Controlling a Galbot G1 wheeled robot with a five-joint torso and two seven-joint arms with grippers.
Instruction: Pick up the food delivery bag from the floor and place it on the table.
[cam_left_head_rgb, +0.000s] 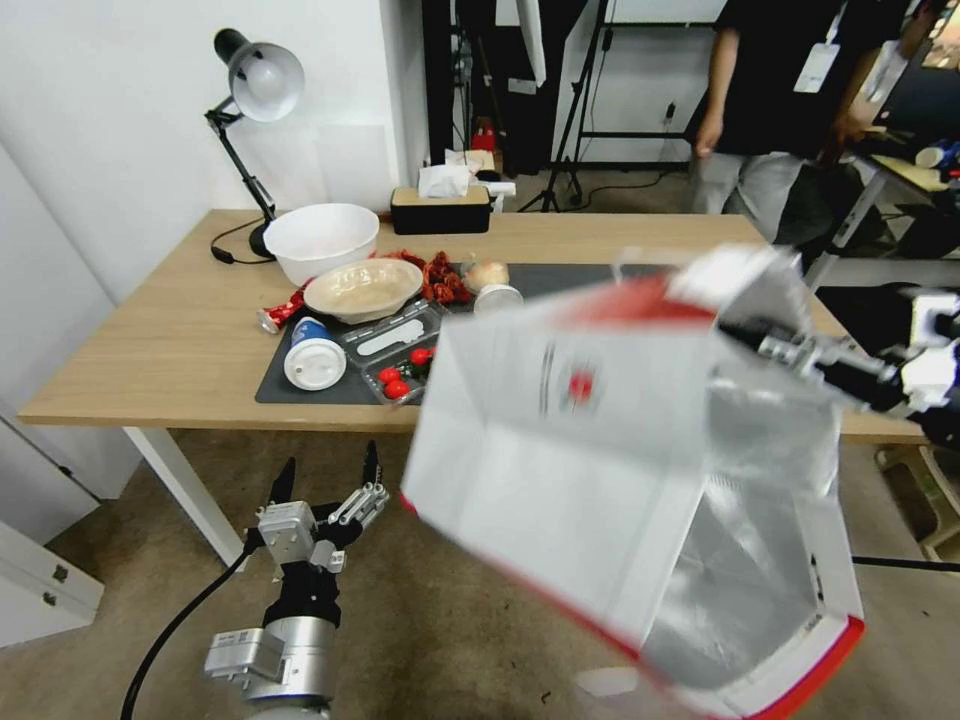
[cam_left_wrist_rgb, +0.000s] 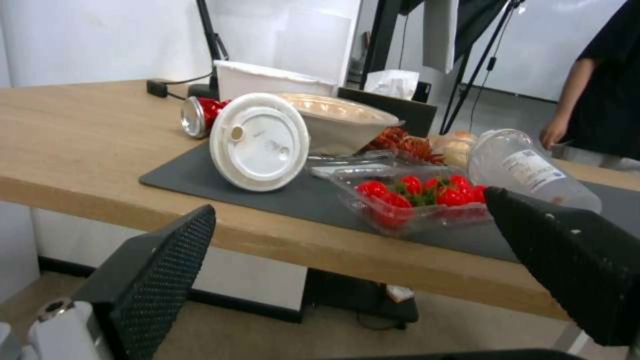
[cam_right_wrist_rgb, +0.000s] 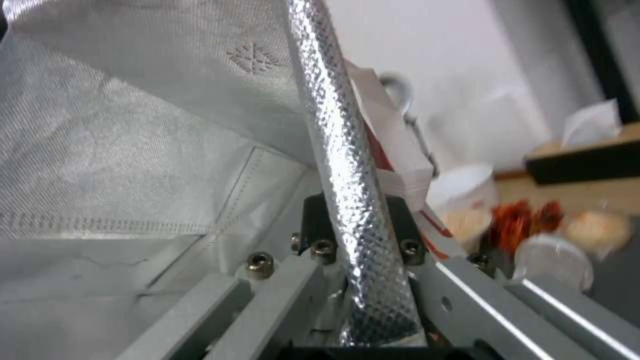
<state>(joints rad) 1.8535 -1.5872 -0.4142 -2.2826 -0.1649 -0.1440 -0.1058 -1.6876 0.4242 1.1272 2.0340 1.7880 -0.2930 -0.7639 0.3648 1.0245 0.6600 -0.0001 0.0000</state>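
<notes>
- Right gripper (cam_left_head_rgb: 745, 335) pinches the food delivery bag (cam_left_head_rgb: 600, 470) by its foil rim; bag hangs tilted, airborne, before the table (cam_left_head_rgb: 140, 330).
- Left gripper (cam_left_head_rgb: 325, 480) spread wide, low, idle.
- Advice: lift bag's base above the edge, set down right of the cherry tomato tray (cam_left_head_rgb: 400, 365).

You have bare surface (cam_left_head_rgb: 150, 330) at the frame's left; bowls (cam_left_head_rgb: 320, 238) and cherry tomato tray (cam_left_head_rgb: 400, 375) crowd the middle, and the hanging bag (cam_left_head_rgb: 600, 450) blocks the right.
</notes>
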